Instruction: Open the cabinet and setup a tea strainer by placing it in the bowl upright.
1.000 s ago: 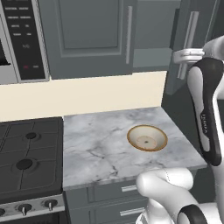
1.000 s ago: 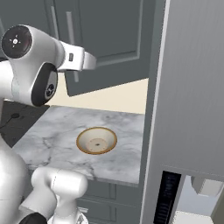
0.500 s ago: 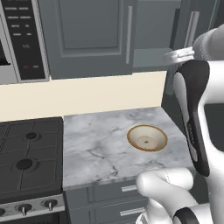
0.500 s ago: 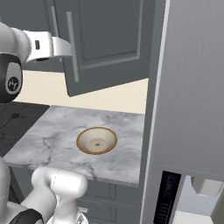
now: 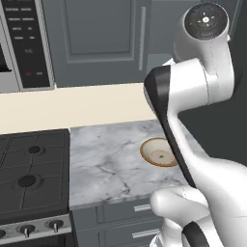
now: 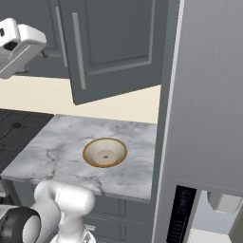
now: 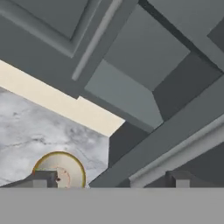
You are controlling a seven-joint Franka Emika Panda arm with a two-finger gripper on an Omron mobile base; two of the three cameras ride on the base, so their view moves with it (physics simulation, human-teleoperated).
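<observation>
Gripper [image 7: 111, 179]: jaws wide apart, nothing between the fingertips [image 7: 43, 178]. It is raised in front of the wall cabinet [image 7: 127, 94] and looks into it over the counter.

Cabinet: right-hand door [image 6: 114, 52] stands open, angled out over the counter, long bar handle [image 6: 78, 52] facing the room. In the hand view a grey shelf shows inside with dark recess around it. Left-hand door [image 5: 99, 34] shut.

Tea strainer: cannot tell where it lies. Nothing on the lit part of the shelf reads as a thin dark stick (may be in the shadowed part, or too small at this resolution).

Bowl [image 6: 105, 152]: upright on the marble counter [image 5: 106, 154], below the open door, near the counter's right end, well apart from the stove [image 5: 29, 169]. Shallow, wooden rim, pale inside.

Handling, judged:
- Strainer should be light, stiff and slim, so little surface for the pads and easy to knock or roll on the shelf.
- Take it across the stem, near mid-length, jaws narrowed first.
- The shallow bowl gives little wall to lean on, so standing it upright is the delicate part. Lower it to the centre ring and release gently.
- The bowl is light and may slide if nudged.
</observation>
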